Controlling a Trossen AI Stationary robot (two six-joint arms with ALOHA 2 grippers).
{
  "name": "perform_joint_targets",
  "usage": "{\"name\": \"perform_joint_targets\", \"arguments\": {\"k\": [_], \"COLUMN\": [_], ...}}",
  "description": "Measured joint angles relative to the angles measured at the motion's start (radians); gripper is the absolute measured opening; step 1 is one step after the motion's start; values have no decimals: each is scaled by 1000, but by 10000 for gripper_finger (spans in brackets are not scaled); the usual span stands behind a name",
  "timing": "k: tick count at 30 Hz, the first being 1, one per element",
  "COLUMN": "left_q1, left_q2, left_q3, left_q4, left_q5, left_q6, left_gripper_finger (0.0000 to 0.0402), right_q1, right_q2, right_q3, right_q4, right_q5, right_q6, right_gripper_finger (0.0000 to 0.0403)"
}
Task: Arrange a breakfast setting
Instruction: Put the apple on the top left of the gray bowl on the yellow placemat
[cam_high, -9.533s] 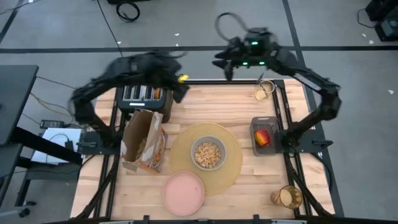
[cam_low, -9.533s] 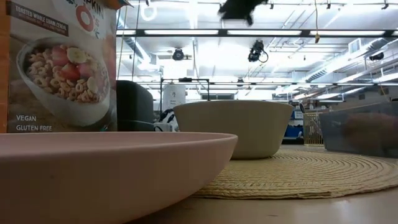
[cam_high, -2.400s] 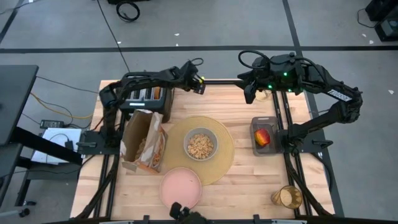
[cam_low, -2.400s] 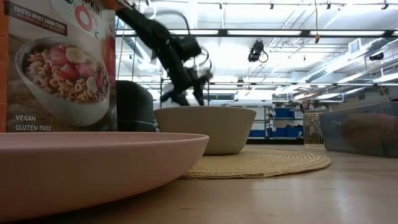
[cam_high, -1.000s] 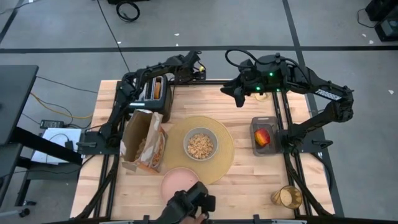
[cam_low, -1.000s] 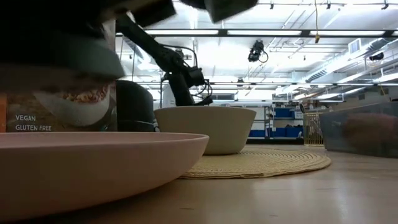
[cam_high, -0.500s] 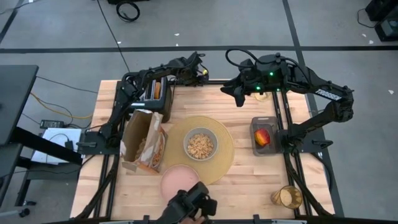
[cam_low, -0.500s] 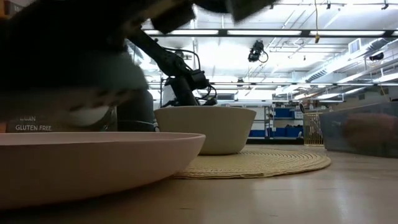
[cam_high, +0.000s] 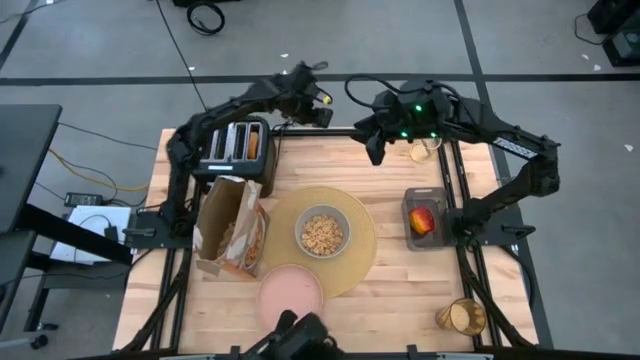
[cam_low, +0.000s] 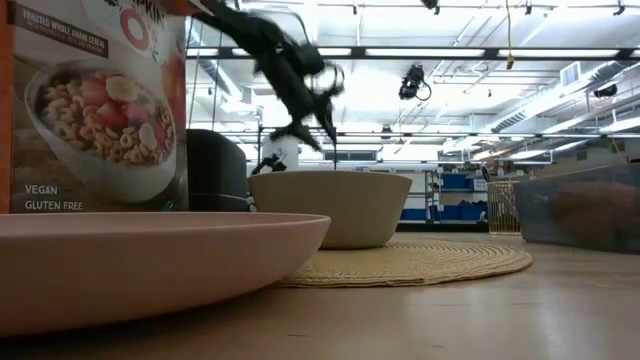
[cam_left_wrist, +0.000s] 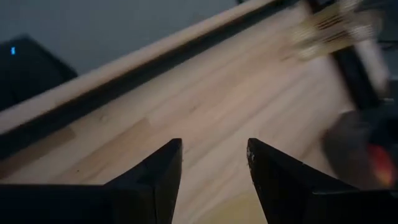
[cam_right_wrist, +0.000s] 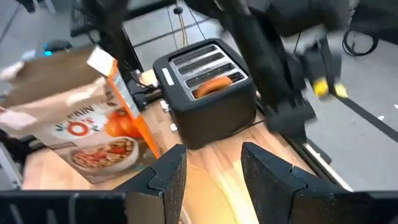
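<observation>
A grey-green bowl (cam_high: 323, 233) of cereal sits on the round tan placemat (cam_high: 360, 262) at mid-table; both show in the low view too, bowl (cam_low: 330, 205) and mat (cam_low: 430, 262). The pink plate (cam_high: 292, 297) lies by the near edge. The red apple (cam_high: 423, 220) lies in a grey tub at the right. The amber tumbler (cam_high: 460, 316) stands at the near right corner. A toast round (cam_right_wrist: 214, 84) stands in the black toaster (cam_high: 235, 150). My left gripper (cam_high: 312, 105) is open and empty, high above the far edge beside the toaster. My right gripper (cam_high: 375, 148) is open and empty over the far edge. I cannot make out the spoon.
An open cereal box (cam_high: 232, 225) lies left of the placemat. A small pale cup (cam_high: 425, 148) stands at the far right. A dark thing held by a person (cam_high: 295, 342) shows at the near edge below the plate. Bare wood lies between the placemat and the apple's tub.
My left gripper has come down above the far edge beside the toaster. My right gripper has shifted a little toward the table's near side. The dark thing at the near edge has drawn back from the plate, and the low view is clear of it again.
</observation>
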Motion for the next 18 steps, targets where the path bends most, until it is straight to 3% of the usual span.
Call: {"name": "perform_joint_targets", "arguments": {"k": [7,18], "left_q1": [-27,-46], "left_q2": [-232,-476], "left_q3": [0,0], "left_q4": [0,-66], "left_q5": [-56,-161], "left_q6": [55,42], "left_gripper_finger": [187,187], "right_q1": [-92,-152], "right_q2": [118,437], "right_q3": [35,451], "right_q4": [115,134], "right_q5": [-146,-290], "right_q6": [-103,-227], "right_gripper_finger": [157,151]}}
